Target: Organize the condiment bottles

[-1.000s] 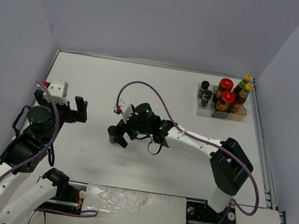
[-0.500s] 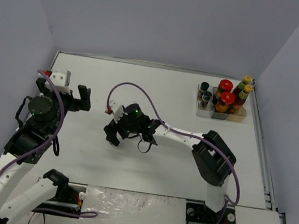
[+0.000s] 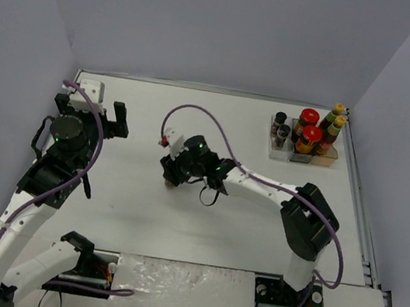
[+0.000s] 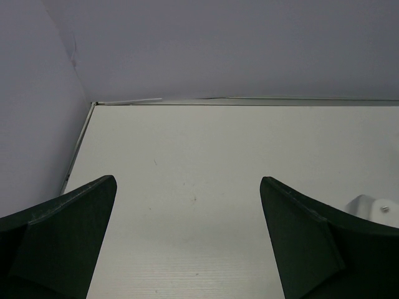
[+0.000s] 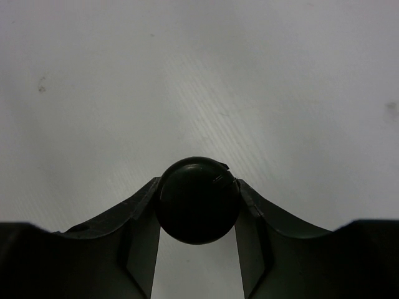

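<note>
Right hand [image 5: 196,194]: clamped on small black-capped jar [image 5: 197,218], round cap pinched between both pads close to their tips. The jar sits mid-left on or just above the table [image 3: 218,124]; which, cannot tell. It is well apart from the tray [image 3: 275,153] at the far right corner.

Left hand [image 4: 190,243]: fingers wide apart, nothing between them, over bare table at left.

Tray contents: two black-capped jars [image 3: 281,124] in left compartment, two red-lidded jars [image 3: 311,124] in the middle, two yellow-capped sauce bottles [image 3: 339,115] at right.

Hazards, as judged:
- The hold is on a smooth round cap near the fingertips, so the jar may swivel or slip out during lift or carry.
- The left compartment is narrow and part filled, so a skewed descent may topple the jars standing there.

Views:
- Right wrist alone shows the pinch on the cap.
- Top view hides that jar beneath the hand but alone shows the tray and the route.
- Left wrist shows neither.
</note>
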You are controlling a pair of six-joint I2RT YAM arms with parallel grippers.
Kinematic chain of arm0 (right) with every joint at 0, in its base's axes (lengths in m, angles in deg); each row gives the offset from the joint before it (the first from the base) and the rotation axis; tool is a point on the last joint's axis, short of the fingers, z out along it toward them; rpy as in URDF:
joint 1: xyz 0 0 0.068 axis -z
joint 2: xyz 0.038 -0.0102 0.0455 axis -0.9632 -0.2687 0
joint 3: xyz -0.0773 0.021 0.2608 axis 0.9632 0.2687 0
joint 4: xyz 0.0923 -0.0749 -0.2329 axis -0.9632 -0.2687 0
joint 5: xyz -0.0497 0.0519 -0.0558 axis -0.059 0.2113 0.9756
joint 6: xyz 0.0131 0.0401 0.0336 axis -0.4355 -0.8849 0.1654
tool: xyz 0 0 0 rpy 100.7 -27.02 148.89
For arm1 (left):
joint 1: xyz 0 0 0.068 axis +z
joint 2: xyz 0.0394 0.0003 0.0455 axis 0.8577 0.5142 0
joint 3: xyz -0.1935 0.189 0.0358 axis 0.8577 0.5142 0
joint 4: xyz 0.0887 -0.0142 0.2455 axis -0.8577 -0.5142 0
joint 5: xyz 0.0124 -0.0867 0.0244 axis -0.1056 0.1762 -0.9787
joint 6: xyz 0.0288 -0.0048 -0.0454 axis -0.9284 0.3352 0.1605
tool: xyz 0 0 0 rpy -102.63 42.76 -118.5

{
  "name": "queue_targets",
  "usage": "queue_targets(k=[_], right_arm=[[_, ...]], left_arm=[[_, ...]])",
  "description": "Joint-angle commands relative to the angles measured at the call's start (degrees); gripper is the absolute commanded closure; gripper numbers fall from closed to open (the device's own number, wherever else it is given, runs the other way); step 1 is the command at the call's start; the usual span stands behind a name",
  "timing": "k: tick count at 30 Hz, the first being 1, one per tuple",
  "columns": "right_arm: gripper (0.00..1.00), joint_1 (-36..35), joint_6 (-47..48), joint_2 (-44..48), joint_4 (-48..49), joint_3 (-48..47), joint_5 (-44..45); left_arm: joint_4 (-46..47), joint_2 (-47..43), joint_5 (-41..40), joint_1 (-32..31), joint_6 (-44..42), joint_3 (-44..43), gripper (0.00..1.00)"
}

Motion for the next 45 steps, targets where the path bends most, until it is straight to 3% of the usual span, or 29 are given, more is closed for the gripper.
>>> queue_targets(k=[1,5,14,24,40,45], right_arm=[[1.0,11.66,-0.7,13.02,-0.84,1.13,9.65],[1.0,24.47,-2.14,17.39,-2.36,1.82,12.66],[1.0,39.96,-5.95,13.97,-1.1,0.68,15.91],[1.0,43.91,-8.48,6.23,2.26,-1.46,15.39],[1.0,44.1,-8.94,0.12,11.5,1.2,13.15],[0.86,44.06,-8.85,-1.19,12.53,2.63,12.87]], left_arm=[[6.86,1.35,-2.03,1.86,-2.13,-3.33,0.03],[9.05,3.25,-2.68,3.44,-2.99,-3.8,0.03],[8.56,2.81,-3.38,5.72,-1.44,-0.88,0.03],[7.96,1.7,-5.12,5.75,-2.71,0.76,0.03],[7.68,1.79,-4.89,5.73,-2.94,0.85,0.03],[7.8,1.97,-4.85,5.64,-3.02,0.97,0.03]])
